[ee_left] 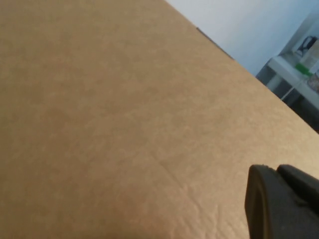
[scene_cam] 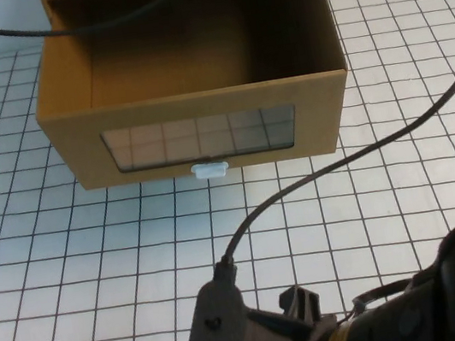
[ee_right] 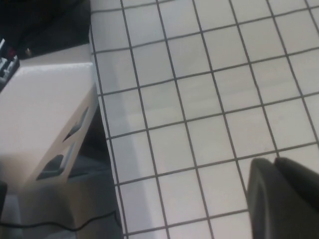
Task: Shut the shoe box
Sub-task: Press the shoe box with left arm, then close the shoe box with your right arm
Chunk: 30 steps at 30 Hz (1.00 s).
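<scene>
Covering the counter (scene_cam: pixel 71 273) is a white sheet with a dark grid; pale wall behind the far edge. One shoe box (scene_cam: pixel 197 89) sits at the far edge, middle, lid standing open, box empty, one clear window (scene_cam: pixel 201 138) facing near, one white tab (scene_cam: pixel 210 170) just under it. Left end effector (ee_left: pixel 281 204) is close over brown cardboard, right end effector (ee_right: pixel 284 196) over bare grid; cannot tell either's state. Two black cables cross the counter.
</scene>
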Available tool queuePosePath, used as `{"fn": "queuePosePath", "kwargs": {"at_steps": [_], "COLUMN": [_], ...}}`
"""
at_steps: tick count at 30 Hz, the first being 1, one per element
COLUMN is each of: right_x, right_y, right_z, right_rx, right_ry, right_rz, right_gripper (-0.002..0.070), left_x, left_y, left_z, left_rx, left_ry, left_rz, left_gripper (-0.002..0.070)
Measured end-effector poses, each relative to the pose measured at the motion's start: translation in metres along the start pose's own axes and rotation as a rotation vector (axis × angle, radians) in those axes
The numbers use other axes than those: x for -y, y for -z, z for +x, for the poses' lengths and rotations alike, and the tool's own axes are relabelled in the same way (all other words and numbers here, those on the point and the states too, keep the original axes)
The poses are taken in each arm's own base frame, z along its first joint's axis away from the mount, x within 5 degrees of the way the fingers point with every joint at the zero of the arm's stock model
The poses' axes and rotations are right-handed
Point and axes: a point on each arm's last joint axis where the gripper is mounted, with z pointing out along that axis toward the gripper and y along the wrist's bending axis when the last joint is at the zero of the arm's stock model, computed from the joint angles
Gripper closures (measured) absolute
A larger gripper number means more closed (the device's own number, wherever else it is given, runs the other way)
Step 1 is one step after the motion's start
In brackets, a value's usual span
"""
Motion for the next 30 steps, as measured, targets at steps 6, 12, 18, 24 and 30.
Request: {"fn": "queuePosePath", "kwargs": {"at_steps": [6, 12, 18, 24, 30], "right_x": [0.003, 0.009, 0.022, 0.069, 0.119], "right_y": [-0.013, -0.013, -0.012, -0.01, 0.001], "right_z": [0.002, -0.007, -0.02, -0.03, -0.032], "right_rx": [-0.036, 0.054, 0.172, 0.308, 0.467], "right_ry": [0.011, 0.096, 0.223, 0.094, -0.074], "right_rz": [0.084, 0.156, 0.253, 0.36, 0.416], "right_gripper": [0.0689, 0.0689, 0.0689, 0.0689, 0.0689], "left_x": [-0.022, -0.022, -0.023, -0.023, -0.023], "left_y": [0.001, 0.003, 0.004, 0.004, 0.004], "left_z": [0.007, 0.007, 0.006, 0.006, 0.006], "left_rx": [-0.051, -0.065, -0.054, -0.051, -0.051], "left_ry": [0.213, 0.265, 0.304, 0.312, 0.313], "left_rz": [0.012, 0.035, 0.062, 0.069, 0.069], "left_gripper": [0.0679, 0.0679, 0.0679, 0.0679, 0.0679]}}
